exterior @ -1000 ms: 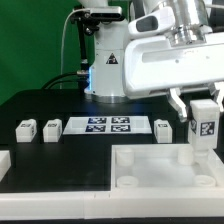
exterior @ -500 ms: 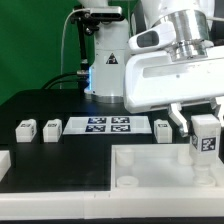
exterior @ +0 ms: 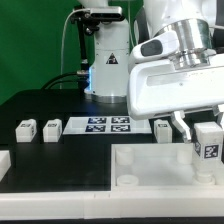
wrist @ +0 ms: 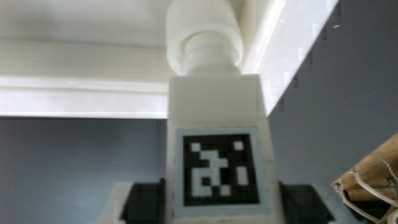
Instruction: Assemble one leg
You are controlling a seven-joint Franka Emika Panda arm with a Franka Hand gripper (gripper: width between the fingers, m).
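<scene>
So the gripper [exterior: 206,130] has the leg [exterior: 209,150] pinched between its fingers. It's holding the leg upright, with the black-and-white tag facing the outside camera. The leg hangs over the tray [exterior: 150,152], at the tray's near corner on the exterior view's right. Its lower end is down about level with the tray's rim, but I honestly can't tell whether it's touching the tray or just above it.

The wrist view has the same thing close up. The leg [wrist: 217,130] fills the middle of the shot, tag toward the camera, and its rounded tip points at the white tray [wrist: 89,75]. The gripper [wrist: 217,205] is closed on it, and you can just make out grey fingers [wrist: 139,203] tight against either side of the leg.

Everything else sits on the black table [exterior: 40,105] behind the tray. The marker board [exterior: 105,126] lies flat just past the tray's far edge. One small white block [exterior: 162,127] is right beside the board, on the end nearer the held leg. Two more blocks [exterior: 24,128] [exterior: 50,128] stand side by side past the board's other end, well away from the tray's near corner where the leg is.
</scene>
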